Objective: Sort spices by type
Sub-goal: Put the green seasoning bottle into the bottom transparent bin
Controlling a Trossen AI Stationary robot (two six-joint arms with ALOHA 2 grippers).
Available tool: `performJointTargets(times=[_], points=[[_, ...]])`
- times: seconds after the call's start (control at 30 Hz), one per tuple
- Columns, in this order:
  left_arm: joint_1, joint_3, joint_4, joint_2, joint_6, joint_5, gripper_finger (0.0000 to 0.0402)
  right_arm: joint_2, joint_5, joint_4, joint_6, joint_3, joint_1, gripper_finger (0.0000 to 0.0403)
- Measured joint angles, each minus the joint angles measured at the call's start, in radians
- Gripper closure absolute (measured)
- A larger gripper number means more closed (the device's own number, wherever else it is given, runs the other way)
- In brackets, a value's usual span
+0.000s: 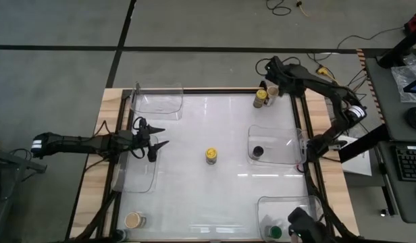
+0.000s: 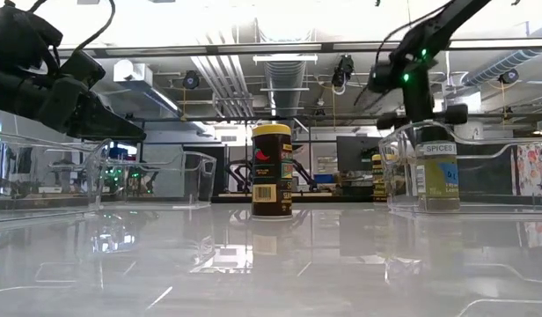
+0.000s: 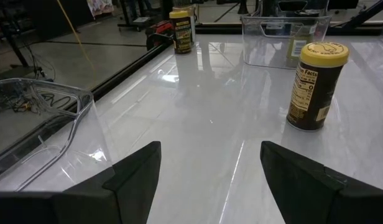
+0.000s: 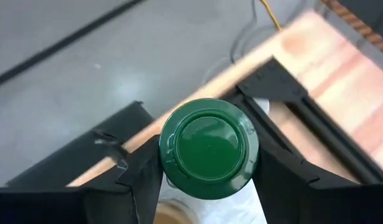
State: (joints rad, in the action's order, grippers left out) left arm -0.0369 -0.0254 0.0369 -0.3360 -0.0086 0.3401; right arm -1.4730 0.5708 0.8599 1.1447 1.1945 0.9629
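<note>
Right wrist view: right gripper (image 4: 207,168) is clamped on a green-lid jar (image 4: 208,146). Left gripper (image 1: 159,137) hangs spread wide and empty; yellow-lid jar (image 1: 211,155) sits loose ahead of it. Sorting looks partly done.

On the white worktop (image 1: 215,115), a yellow-lidded jar (image 1: 211,155) stood alone near the middle. The left end effector (image 1: 158,137), fingers apart, hung at the left edge over a clear tray (image 1: 137,177). The right end effector (image 1: 270,86) was at the far right corner, by another jar (image 1: 261,98).
</note>
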Motion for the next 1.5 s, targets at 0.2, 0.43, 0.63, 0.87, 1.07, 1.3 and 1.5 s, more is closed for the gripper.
performJointTargets(times=[0.2, 0.43, 0.63, 0.87, 1.07, 1.3, 1.5], points=[[0.0, 0.0, 0.0, 0.0, 0.0, 0.0, 0.0141, 0.139, 0.005, -0.001, -0.169, 0.038, -0.041, 0.0195], [0.0, 0.0, 0.0, 0.0, 0.0, 0.0, 0.0141, 0.312, -0.008, 0.041, -0.415, 0.089, -0.161, 0.0203], [0.0, 0.0, 0.0, 0.0, 0.0, 0.0, 0.0141, 0.453, -0.072, 0.108, -0.474, 0.107, -0.365, 0.0199], [0.0, 0.0, 0.0, 0.0, 0.0, 0.0, 0.0141, 0.522, -0.073, 0.227, -0.359, 0.106, -0.705, 0.0202], [0.0, 0.0, 0.0, 0.0, 0.0, 0.0, 0.0141, 0.486, -0.057, 0.221, -0.346, 0.106, -1.027, 0.0205], [0.0, 0.0, 0.0, 0.0, 0.0, 0.0, 0.0141, 0.411, -0.045, 0.194, -0.333, 0.128, -1.336, 0.02], [0.0, 0.0, 0.0, 0.0, 0.0, 0.0, 0.0141, 0.325, -0.041, 0.196, -0.333, 0.16, -1.555, 0.0204]])
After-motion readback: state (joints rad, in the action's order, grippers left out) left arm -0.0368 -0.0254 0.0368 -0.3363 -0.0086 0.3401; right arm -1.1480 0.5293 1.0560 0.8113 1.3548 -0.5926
